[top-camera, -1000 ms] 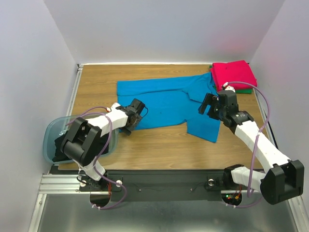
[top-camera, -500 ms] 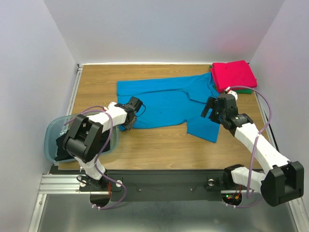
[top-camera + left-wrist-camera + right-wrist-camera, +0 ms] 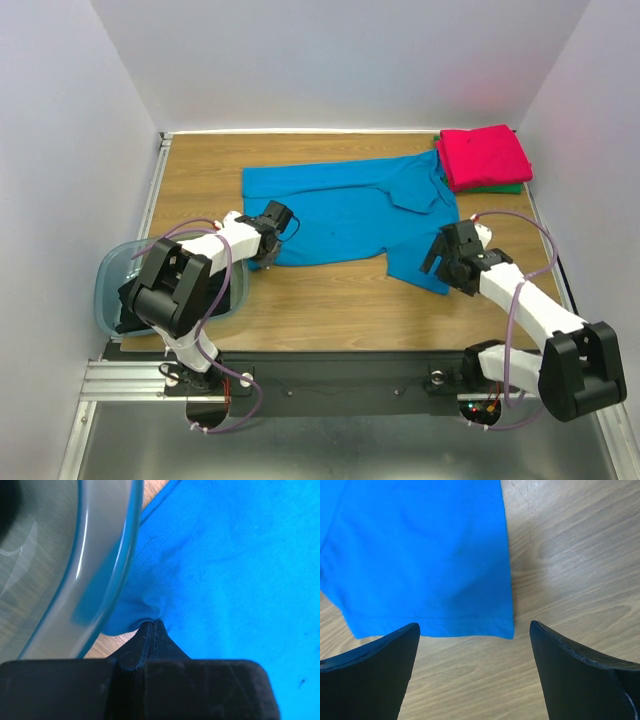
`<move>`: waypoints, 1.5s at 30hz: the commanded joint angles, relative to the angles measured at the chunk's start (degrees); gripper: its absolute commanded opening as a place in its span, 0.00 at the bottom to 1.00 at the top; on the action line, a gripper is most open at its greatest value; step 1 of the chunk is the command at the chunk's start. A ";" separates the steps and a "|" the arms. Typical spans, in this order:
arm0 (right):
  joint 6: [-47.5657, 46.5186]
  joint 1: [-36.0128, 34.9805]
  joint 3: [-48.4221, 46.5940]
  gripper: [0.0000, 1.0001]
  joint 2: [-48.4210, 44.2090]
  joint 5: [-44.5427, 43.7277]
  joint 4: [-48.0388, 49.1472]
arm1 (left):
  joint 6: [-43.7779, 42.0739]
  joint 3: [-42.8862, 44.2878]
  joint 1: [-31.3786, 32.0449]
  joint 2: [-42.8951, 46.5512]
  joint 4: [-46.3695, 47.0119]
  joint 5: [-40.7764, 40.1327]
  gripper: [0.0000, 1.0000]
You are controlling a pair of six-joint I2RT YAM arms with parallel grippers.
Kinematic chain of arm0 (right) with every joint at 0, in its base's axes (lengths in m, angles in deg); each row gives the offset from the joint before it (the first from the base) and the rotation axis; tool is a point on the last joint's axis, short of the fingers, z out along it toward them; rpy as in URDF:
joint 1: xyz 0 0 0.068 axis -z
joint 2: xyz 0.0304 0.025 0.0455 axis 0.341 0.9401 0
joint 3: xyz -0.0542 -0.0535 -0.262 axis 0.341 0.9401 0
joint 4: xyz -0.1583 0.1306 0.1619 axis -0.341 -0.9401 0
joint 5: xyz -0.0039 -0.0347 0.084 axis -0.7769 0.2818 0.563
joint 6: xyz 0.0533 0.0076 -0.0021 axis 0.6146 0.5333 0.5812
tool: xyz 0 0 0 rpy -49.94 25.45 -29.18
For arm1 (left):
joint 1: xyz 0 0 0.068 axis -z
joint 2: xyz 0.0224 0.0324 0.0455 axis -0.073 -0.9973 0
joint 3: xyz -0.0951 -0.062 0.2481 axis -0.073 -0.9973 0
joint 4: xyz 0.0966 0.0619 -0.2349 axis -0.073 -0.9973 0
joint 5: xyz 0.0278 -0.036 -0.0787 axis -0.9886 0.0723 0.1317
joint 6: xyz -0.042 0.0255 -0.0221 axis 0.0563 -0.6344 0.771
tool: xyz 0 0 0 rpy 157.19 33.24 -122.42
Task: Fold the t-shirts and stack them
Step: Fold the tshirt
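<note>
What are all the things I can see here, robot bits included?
blue t-shirt: one, bright blue, spread flat mid-table
red-pink t-shirt: one, red-pink, folded in the far right corner
green t-shirt: one, green, under the red-pink one, only an edge showing
bin: one, translucent blue-grey, near left
black cloth: one, black, inside the bin, mostly hidden
table: one, wood-brown
arms: two, white and black, near edge
left tool: one, black, shut on the blue t-shirt's near-left corner
right tool: one, black, open over its near-right hem

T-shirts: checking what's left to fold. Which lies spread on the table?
The bright blue t-shirt, centre; the red-pink one sits folded on the green one, far right corner.
</note>
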 commanded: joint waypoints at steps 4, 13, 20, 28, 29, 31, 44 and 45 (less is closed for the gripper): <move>2.99 0.15 -0.78 0.89 6.34 -1.42 2.51 | -2.51 -1.22 -0.43 -2.16 -1.51 1.12 0.00; 2.55 0.15 -0.60 0.47 11.88 0.96 7.26 | -3.66 -0.08 -0.43 -1.55 -1.60 0.86 0.00; 2.20 0.15 -3.14 0.01 10.14 -1.15 7.70 | -4.89 1.68 -0.43 -1.46 -2.21 0.77 0.00; 1.15 0.15 -9.65 0.00 7.23 -0.80 7.70 | -6.12 4.49 -0.43 -0.67 -3.01 0.07 0.00; 1.15 0.15 -11.22 0.01 7.67 -0.71 7.70 | -6.82 5.54 -0.61 -0.75 -2.92 -0.02 0.00; 1.15 0.24 -12.90 0.00 8.55 -0.89 7.70 | -7.44 6.95 -0.52 -1.28 -3.35 -0.28 0.00; -0.43 3.58 -30.55 0.01 20.14 -3.87 7.79 | -13.85 15.74 -6.05 -5.23 -3.89 1.91 0.00; -0.70 4.01 -31.79 0.00 21.63 -4.05 7.79 | -14.46 16.87 -6.32 -5.76 -3.97 2.00 0.00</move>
